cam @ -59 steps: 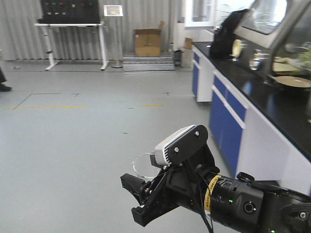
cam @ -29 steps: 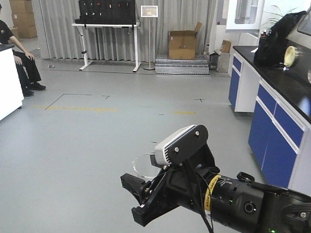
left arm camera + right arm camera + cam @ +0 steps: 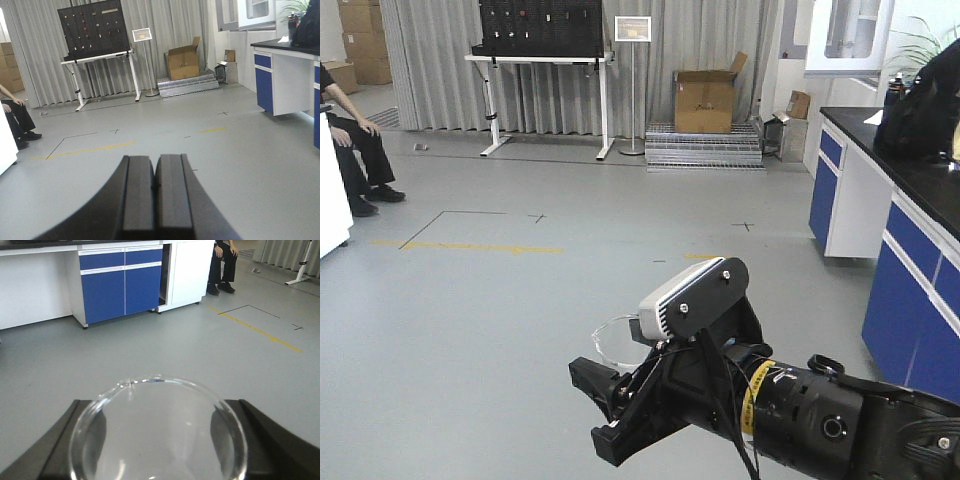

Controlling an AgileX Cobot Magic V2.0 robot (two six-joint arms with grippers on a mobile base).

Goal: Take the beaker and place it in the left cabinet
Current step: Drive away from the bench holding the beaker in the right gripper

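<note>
- My right gripper point(image 3: 157, 452) grips the beaker point(image 3: 158, 425), with a dark finger point(image 3: 55, 445) against each side of the clear glass. The open rim faces the wrist camera.
- From the front camera, the beaker's rim point(image 3: 612, 342) shows just beyond the right gripper point(image 3: 592, 410) and beside the grey camera housing point(image 3: 690, 295). It is carried in the air above the grey floor point(image 3: 470, 330).
- My left gripper point(image 3: 155, 172) has its two black fingers point(image 3: 137, 195) pressed flat together with nothing between them. It points across open floor.
- Ahead, a black pegboard point(image 3: 540, 25) stands on a white-legged table in front of grey curtains. A cardboard box point(image 3: 705, 100) sits to its right.
- Blue-fronted counter units point(image 3: 910, 290) line the right side.
- A seated person point(image 3: 350, 150) is partly in view at the left edge, near a yellow floor line point(image 3: 470, 247).
</note>
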